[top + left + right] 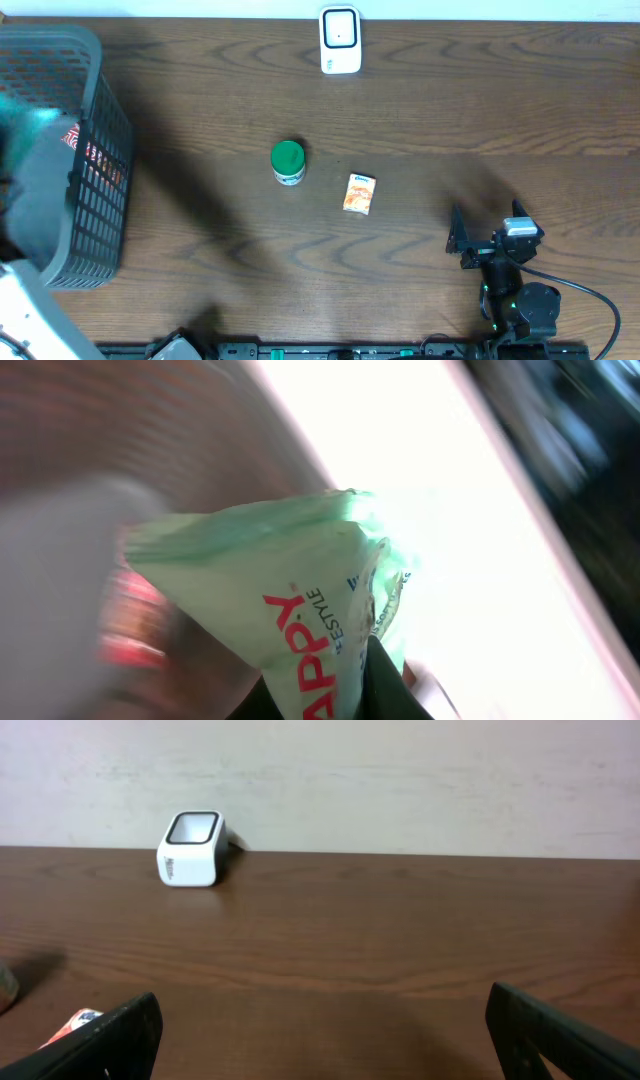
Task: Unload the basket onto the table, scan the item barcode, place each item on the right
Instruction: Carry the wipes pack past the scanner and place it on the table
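The left hand (318,705) is pinching a soft, light green plastic packet (270,570) with red letters, up over the grey plastic basket (95,190) at the left. The right hand (487,226) is sitting wide open, holding nothing, above the brown wooden table (420,110). The small white box scanner (340,40) is standing at the far edge, well apart from the packet.

Overhead: soft shadows across dark brown wooden table (420,110); left edge smeared.
Left wrist: motion blur, white glare behind pale green plastic pouch (280,580).
Right wrist: sharp, even.
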You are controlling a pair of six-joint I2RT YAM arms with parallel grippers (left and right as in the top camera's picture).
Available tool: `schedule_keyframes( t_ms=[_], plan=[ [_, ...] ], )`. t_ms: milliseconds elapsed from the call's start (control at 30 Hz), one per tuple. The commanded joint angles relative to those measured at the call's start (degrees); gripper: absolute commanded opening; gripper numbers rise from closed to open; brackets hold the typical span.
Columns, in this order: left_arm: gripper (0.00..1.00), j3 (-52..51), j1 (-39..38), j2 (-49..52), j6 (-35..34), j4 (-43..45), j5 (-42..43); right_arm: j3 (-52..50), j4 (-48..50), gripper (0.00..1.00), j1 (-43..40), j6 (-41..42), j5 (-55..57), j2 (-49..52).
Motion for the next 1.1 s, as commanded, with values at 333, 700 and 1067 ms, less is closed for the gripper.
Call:
schedule_keyframes(
  t_ms=[333, 700, 1067],
  plan=[
    [0.07, -2.01, -54.95, 12.81, 11.04, 2.08, -2.54, -0.13, -0.17, 0.99, 0.35, -0.22, 0.07, 0.00],
    [0.08, -2.01, -72.24, 36.54, 6.54, 15.17, -4.72, -0.13, -0.15, 0.99, 0.35, -0.22, 0.07, 0.00],
    [0.09, -2.01, -77.68, 49.72, 0.87, 19.30, -4.79, -0.13, -0.17, 0.99, 0.35, -0.20, 0.07, 0.00]
  ],
)
